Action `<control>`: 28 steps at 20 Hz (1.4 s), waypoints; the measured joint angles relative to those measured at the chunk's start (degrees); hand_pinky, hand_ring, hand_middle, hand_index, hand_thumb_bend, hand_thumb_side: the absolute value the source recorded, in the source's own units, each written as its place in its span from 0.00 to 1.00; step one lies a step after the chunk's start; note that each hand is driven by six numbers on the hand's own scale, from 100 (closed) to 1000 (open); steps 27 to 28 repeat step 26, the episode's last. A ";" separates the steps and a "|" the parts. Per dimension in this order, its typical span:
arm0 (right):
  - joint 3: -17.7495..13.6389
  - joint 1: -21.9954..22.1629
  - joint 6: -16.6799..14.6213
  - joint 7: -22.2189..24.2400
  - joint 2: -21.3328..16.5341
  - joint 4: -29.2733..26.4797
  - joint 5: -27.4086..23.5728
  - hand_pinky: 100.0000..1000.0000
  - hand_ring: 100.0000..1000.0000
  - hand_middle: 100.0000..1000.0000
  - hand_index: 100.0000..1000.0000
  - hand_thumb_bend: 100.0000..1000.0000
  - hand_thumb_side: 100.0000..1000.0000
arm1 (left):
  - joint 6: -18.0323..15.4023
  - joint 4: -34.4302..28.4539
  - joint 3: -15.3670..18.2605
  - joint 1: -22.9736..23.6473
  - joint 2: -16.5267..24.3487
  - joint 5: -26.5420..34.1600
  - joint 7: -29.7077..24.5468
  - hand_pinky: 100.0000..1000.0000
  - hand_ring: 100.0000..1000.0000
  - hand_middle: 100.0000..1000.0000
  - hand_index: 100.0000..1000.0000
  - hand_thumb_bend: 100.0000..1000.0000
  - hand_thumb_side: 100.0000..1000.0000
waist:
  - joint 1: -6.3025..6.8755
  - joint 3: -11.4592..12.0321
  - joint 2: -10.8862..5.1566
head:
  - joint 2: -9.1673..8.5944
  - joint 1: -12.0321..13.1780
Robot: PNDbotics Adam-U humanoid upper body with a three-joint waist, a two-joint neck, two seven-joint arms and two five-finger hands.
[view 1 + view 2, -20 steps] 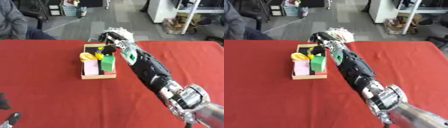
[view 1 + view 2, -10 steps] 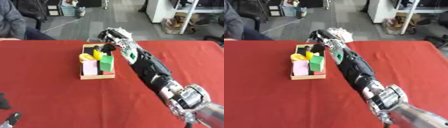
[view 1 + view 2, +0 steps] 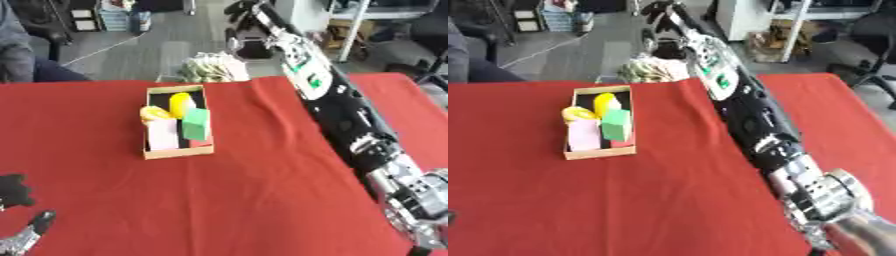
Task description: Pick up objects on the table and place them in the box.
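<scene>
The right hand (image 3: 661,12) has lifted away from the box (image 3: 175,150) and now hangs high beyond the desk's (image 3: 245,200) far edge — empty, fingers relaxed. The box sits well below-left of it, holding yellow, pink and green objects (image 3: 194,124).

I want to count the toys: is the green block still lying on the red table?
No, the green block sits inside the box.
</scene>
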 measured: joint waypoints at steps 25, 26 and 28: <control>0.17 45.57 -1.75 -7.06 18.59 -30.35 -18.33 0.68 0.60 0.60 0.75 0.00 0.22 | -2.41 3.37 0.83 3.19 -2.06 -1.99 2.49 0.73 0.58 0.57 0.75 0.58 0.23 | -0.12 -9.18 0.06 | 5.43 17.11; 0.17 45.78 -1.87 -7.18 18.71 -30.24 -18.14 0.68 0.60 0.60 0.75 0.00 0.21 | -2.52 3.46 0.76 3.38 -2.06 -1.98 2.62 0.73 0.58 0.57 0.75 0.58 0.23 | -0.12 -9.42 0.06 | 5.43 17.16; 0.17 45.78 -1.87 -7.18 18.71 -30.24 -18.14 0.68 0.60 0.60 0.75 0.00 0.21 | -2.52 3.46 0.76 3.38 -2.06 -1.98 2.62 0.73 0.58 0.57 0.75 0.58 0.23 | -0.12 -9.42 0.06 | 5.43 17.16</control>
